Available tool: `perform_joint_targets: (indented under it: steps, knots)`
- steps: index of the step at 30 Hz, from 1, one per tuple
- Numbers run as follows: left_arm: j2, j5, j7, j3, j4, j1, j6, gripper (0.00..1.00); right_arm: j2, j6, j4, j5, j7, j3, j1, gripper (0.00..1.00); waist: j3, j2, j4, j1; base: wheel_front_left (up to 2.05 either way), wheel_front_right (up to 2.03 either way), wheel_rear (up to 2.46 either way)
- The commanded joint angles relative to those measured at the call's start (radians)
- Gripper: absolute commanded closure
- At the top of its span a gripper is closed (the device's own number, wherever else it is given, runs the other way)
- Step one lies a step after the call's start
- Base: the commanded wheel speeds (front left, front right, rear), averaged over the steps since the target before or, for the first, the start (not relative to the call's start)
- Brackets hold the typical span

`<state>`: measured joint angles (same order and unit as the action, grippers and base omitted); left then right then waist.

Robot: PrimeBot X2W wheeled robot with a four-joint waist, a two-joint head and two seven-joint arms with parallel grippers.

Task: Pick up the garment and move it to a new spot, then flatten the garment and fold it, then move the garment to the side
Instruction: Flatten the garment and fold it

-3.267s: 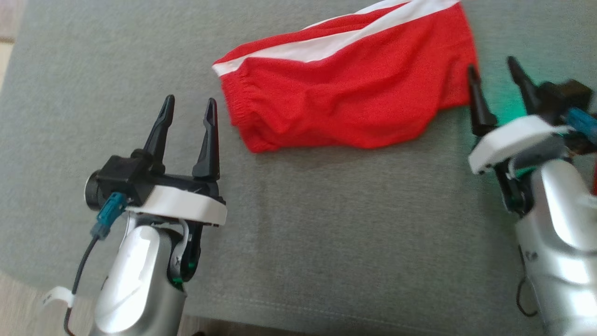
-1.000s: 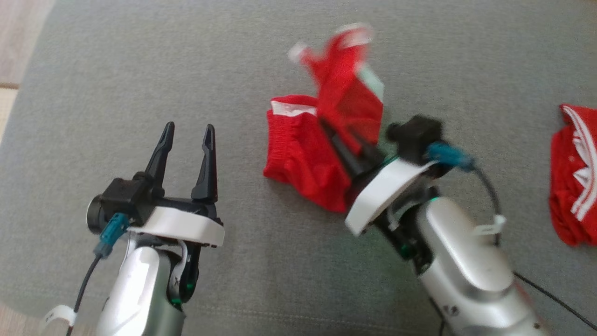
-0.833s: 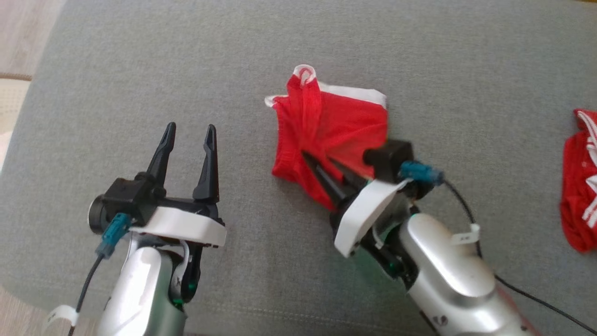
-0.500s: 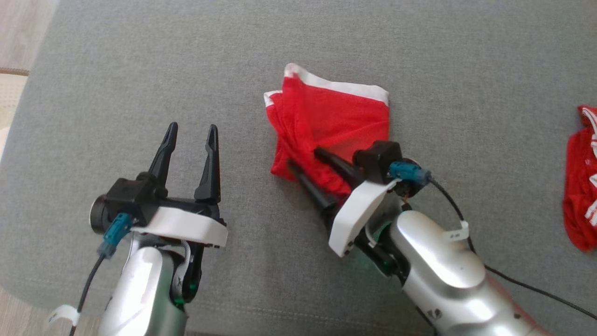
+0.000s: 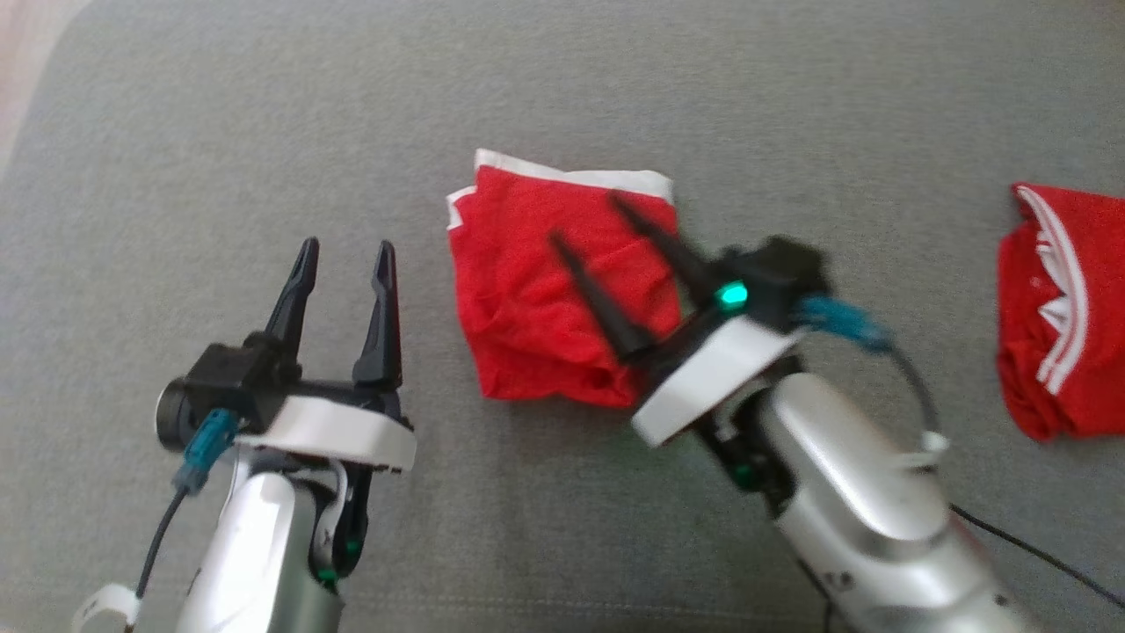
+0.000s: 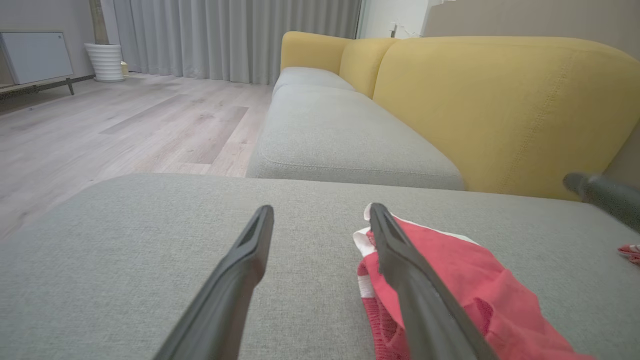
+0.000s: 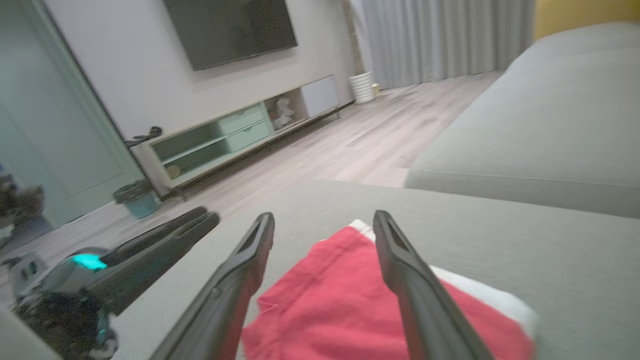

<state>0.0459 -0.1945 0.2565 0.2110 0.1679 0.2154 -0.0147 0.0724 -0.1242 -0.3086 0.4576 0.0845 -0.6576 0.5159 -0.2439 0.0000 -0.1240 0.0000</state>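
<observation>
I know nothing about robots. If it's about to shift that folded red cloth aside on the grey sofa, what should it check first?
1. Red garment with white trim folded into a compact bundle on the grey sofa cushion: ok.
2. Right gripper open over the bundle, holding nothing: ok.
3. Whether that gripper touches the fabric or hovers: cannot tell.
4. Left gripper open and empty, apart from the bundle on its right: ok.
5. Second red and white garment lies apart at the right edge: ok.
6. Fold lying flat: not ok, the near edge looks puffy.
</observation>
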Motion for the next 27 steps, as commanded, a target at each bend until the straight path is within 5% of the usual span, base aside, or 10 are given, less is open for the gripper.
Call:
perform_joint_targets:
  steps: [1,13,27]
  knots:
    - [0.025,0.011,0.005,-0.043,-0.032,-0.004,-0.006,0.00,-0.022,-0.007,0.062,-0.041,0.020,0.075,-0.047,0.00,0.018,0.0000,0.033,0.0000,0.00,0.00,0.00]
    - [0.070,0.019,-0.005,-0.055,-0.044,-0.053,-0.015,0.00,-0.013,-0.007,0.261,-0.257,-0.029,0.543,-0.310,0.00,0.075,0.0000,0.104,0.0000,0.00,0.00,0.00]
    - [0.105,0.022,-0.037,-0.050,-0.096,-0.166,-0.038,0.00,-0.014,-0.007,0.413,-0.304,-0.119,0.633,-0.512,0.00,0.168,0.0000,0.108,0.0000,0.00,0.00,0.00]
